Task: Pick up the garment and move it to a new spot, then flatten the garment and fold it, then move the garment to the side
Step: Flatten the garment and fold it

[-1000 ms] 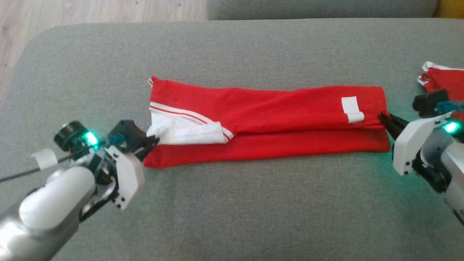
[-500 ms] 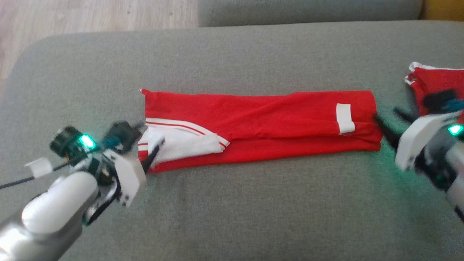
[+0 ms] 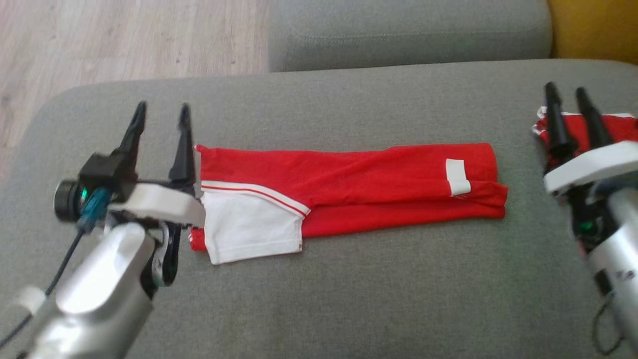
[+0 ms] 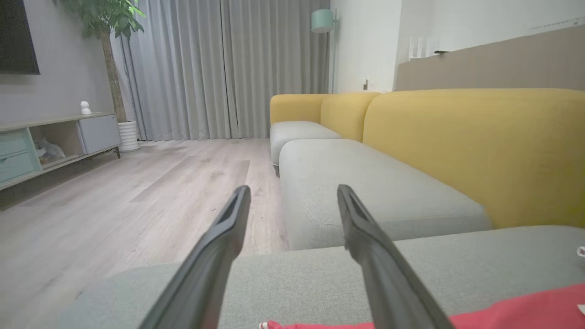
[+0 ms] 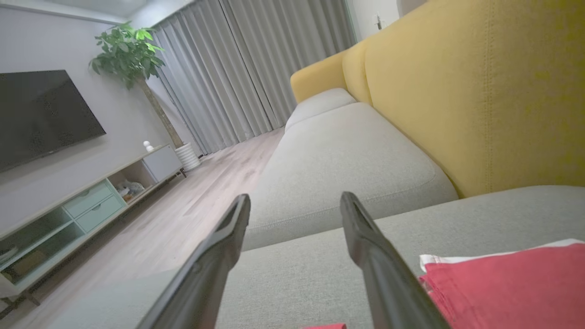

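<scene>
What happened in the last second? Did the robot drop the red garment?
Yes. The left gripper and right gripper both opened, let go of the red garment's ends and swung up clear of it. The white sleeve flopped out over the near edge. The garment stayed folded lengthwise on the grey cushion, the other red garment beside it.

Two garments: the long garment (image 3: 379, 184) and the side garment (image 3: 610, 127). Two pincers: left pincer (image 3: 163, 105), right pincer (image 3: 564, 89). One plant (image 5: 125, 50), one television (image 5: 41, 114), one lamp (image 4: 322, 20).
</scene>
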Tool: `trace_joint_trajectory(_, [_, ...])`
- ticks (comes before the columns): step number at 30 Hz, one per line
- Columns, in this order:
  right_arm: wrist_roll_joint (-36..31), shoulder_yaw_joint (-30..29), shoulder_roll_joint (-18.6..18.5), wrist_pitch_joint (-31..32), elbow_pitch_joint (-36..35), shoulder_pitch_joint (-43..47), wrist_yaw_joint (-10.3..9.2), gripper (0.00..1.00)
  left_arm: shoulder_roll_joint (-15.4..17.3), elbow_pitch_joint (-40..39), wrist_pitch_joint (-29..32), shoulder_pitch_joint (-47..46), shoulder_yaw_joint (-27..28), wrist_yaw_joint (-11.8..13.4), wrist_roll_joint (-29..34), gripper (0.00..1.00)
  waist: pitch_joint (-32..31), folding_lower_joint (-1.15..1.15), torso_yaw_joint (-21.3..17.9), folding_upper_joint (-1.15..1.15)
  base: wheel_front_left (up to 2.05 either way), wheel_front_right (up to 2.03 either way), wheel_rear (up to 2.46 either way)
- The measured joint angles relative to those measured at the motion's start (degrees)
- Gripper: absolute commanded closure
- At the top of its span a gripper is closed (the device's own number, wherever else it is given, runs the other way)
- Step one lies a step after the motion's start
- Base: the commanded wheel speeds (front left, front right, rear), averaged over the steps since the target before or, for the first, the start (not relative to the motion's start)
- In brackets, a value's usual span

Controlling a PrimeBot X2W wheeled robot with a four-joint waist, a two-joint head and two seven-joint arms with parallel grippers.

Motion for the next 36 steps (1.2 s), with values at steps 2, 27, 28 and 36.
trace_joint_trajectory(2, [-3.5, -4.1, 2.7, -0.2, -1.5, 2.2, 0.0, 0.0, -1.3, -1.5, -0.1, 2.9, 3.9, 0.6, 0.9, 0.0, -0.4, 0.0, -0.3, 0.0, 0.0, 0.0, 0.0])
trace_joint_trajectory(27, [-30.8, -26.8, 22.6, -0.3, -22.0, 28.7, -0.01, 0.0, -19.4, -3.2, -0.1, 25.1, 27.1, -11.4, 23.6, 0.0, 2.2, 0.01, 1.1, 0.0, 0.0, 0.0, 0.0])
trace_joint_trajectory(28, [-31.5, -27.3, 22.7, -0.3, -21.7, 28.1, -0.01, 0.0, -19.6, -2.7, -0.1, 24.4, 27.2, -11.7, 23.7, 0.0, 2.8, 0.01, 1.2, 0.0, 0.0, 0.0, 0.0])
trace_joint_trajectory(36, [-36.6, -37.2, 22.8, 2.8, -12.2, 18.2, -0.01, 0.0, -21.3, -1.5, -0.1, 20.1, 28.2, -14.0, 25.5, 0.0, 7.1, 0.02, 3.2, 0.0, 0.0, 0.0, 0.0])
